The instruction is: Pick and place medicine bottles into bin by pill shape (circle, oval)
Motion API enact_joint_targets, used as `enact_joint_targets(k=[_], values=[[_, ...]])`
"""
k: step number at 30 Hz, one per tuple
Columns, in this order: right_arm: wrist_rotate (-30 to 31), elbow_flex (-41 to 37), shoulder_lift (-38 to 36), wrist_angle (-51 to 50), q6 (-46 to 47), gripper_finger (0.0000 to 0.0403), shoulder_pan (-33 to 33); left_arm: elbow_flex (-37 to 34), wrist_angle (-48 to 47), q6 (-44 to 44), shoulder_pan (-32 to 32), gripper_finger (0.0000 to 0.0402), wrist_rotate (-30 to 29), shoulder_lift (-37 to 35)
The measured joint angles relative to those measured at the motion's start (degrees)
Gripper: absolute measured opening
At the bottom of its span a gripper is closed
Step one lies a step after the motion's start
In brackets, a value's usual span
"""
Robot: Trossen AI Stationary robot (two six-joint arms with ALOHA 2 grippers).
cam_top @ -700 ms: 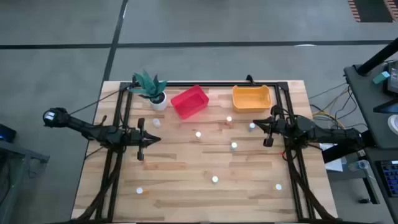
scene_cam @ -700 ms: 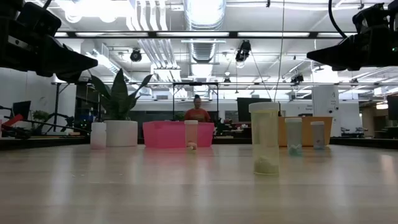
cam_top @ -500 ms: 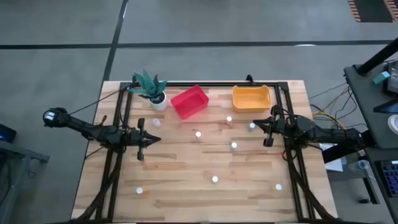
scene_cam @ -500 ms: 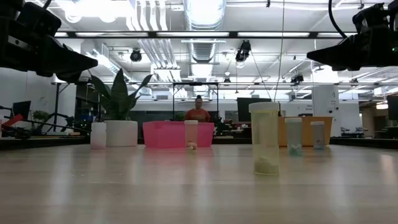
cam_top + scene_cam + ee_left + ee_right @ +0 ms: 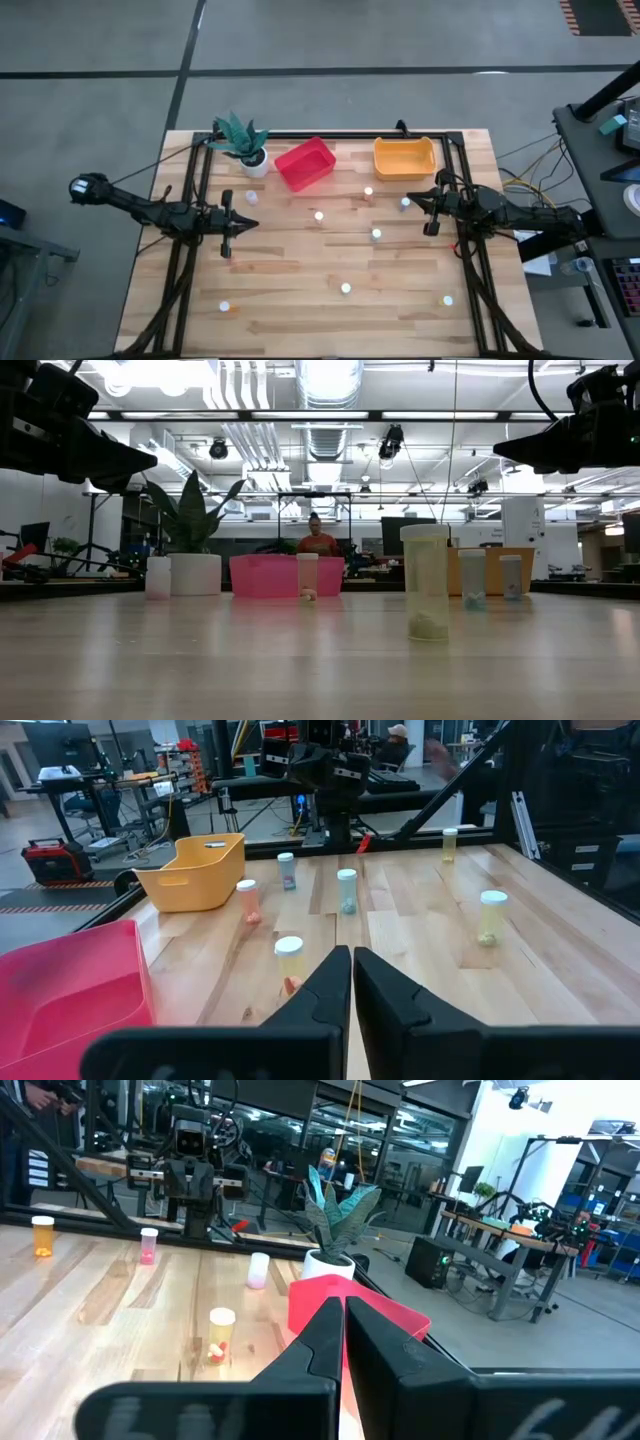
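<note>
Overhead and table-level views of a sorting setup. The medicine bottles (image 5: 345, 288) stand scattered and upright across the wooden table (image 5: 290, 270), well apart from one another; none lies in the red bin (image 5: 304, 163) or the orange bin (image 5: 405, 158), which sit side by side at the far edge, next to a potted plant (image 5: 243, 143). The left gripper (image 5: 226, 226) hovers above the table's left side, fingers clenched together and holding nothing. The right gripper (image 5: 431, 212) hovers on the right, just beside one bottle (image 5: 405, 204), likewise clenched and empty. The bottles appear to be light, rigid plastic with smooth, likely slippery walls; being narrow and tall, they should tip easily. A grasp across the body just below the white cap looks most secure.
</note>
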Motion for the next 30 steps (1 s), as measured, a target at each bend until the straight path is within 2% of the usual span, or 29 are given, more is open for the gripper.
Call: enact_joint_targets(k=[30], values=[[0.0,0.0,0.0,0.0,0.0,0.0009,0.0,0.0,0.0,0.0,0.0,0.0,0.0,0.0]])
